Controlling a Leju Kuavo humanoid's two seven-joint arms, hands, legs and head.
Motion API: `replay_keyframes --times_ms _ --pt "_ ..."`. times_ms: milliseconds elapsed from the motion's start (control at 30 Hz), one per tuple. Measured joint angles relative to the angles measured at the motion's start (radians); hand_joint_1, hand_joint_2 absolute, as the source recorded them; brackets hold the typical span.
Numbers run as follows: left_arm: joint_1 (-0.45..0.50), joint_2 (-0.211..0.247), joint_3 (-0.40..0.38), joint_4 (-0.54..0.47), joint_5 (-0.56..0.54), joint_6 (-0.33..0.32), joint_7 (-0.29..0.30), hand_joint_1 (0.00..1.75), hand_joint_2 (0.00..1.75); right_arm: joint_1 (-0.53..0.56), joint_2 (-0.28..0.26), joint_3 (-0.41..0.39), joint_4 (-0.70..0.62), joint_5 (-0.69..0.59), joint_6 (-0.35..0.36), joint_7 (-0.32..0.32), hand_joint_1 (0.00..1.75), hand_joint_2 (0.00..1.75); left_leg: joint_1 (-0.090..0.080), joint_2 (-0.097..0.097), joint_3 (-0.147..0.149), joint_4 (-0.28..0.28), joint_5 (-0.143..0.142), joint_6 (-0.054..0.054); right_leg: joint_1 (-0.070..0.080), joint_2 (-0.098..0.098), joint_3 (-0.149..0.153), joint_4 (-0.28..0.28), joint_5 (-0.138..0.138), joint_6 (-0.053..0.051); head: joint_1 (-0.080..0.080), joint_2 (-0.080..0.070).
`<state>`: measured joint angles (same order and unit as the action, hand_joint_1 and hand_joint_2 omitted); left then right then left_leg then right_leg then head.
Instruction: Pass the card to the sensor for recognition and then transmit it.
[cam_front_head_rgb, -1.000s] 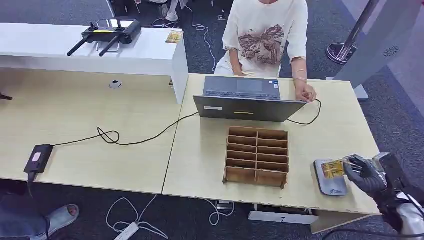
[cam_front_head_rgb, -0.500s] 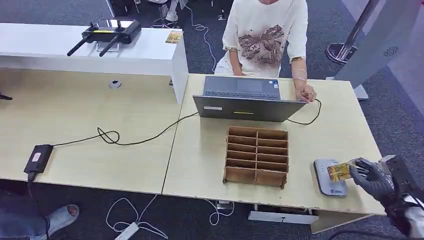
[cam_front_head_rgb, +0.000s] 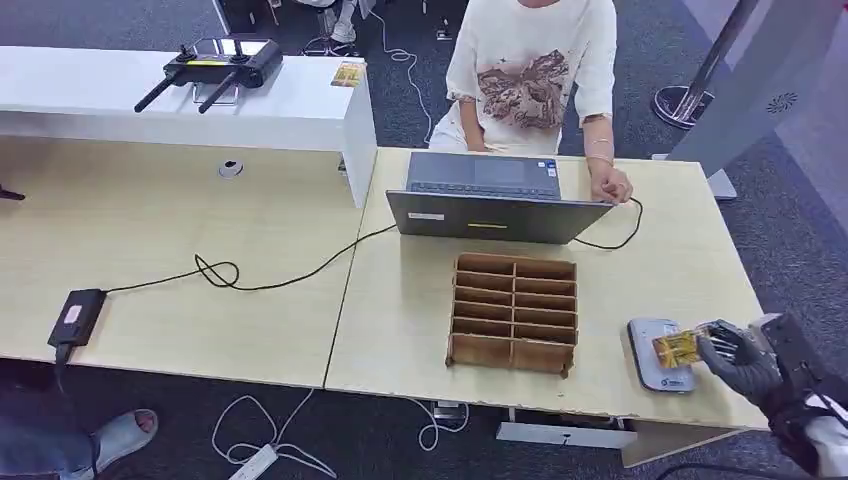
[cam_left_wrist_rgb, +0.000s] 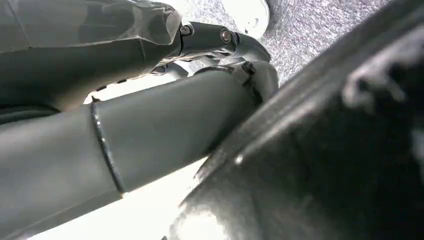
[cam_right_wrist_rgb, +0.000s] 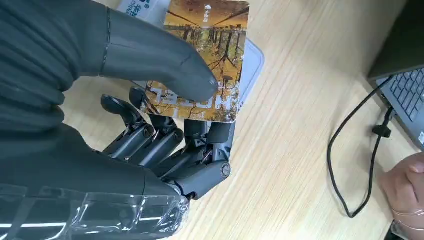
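My right hand (cam_front_head_rgb: 742, 358) holds a yellow-brown picture card (cam_front_head_rgb: 677, 348) at the table's front right corner. The thumb (cam_right_wrist_rgb: 150, 55) presses on top of the card (cam_right_wrist_rgb: 202, 65) and the dark fingers (cam_right_wrist_rgb: 170, 145) support it from beneath. The card lies flat over the grey card sensor (cam_front_head_rgb: 658, 354), a rounded pad on the table; whether it touches the pad I cannot tell. In the right wrist view the sensor (cam_right_wrist_rgb: 252, 62) pokes out past the card's edge. The left wrist view shows mostly dark robot parts.
A wooden slotted organiser (cam_front_head_rgb: 514, 312) stands left of the sensor. Behind it an open laptop (cam_front_head_rgb: 492, 196) faces a seated person (cam_front_head_rgb: 530, 70) whose hand (cam_front_head_rgb: 610, 186) rests on the table. A black cable (cam_front_head_rgb: 620, 235) trails from the laptop. A white counter (cam_front_head_rgb: 180, 95) carries a black controller.
My right hand has drawn slightly down and to the right, lowering the card so that it sits lower over the sensor. The person and the other things have stayed put.
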<state>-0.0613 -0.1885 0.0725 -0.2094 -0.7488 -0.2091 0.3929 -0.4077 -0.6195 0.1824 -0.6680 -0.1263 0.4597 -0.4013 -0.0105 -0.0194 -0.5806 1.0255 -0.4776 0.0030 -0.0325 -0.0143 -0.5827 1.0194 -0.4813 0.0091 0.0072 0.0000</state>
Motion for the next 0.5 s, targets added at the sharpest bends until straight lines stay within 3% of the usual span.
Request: replay_keyframes --times_ms 267,500 --pt "-0.001 0.0 0.0 0.0 -0.014 -0.006 -0.002 0.0 0.0 0.001 0.002 0.011 0.0 0.023 -0.001 -0.007 1.75 1.75 0.0 0.0 0.0 0.0 0.0 0.0 0.0 0.0 0.0 0.0 0.0 0.0 0.0 0.0" --pt "-0.005 0.001 -0.002 0.0 -0.034 -0.022 -0.002 0.0 0.0 -0.001 0.007 0.022 -0.005 0.07 -0.048 0.025 1.75 1.75 0.0 0.0 0.0 0.0 0.0 0.0 0.0 0.0 0.0 0.0 0.0 0.0 0.0 0.0"
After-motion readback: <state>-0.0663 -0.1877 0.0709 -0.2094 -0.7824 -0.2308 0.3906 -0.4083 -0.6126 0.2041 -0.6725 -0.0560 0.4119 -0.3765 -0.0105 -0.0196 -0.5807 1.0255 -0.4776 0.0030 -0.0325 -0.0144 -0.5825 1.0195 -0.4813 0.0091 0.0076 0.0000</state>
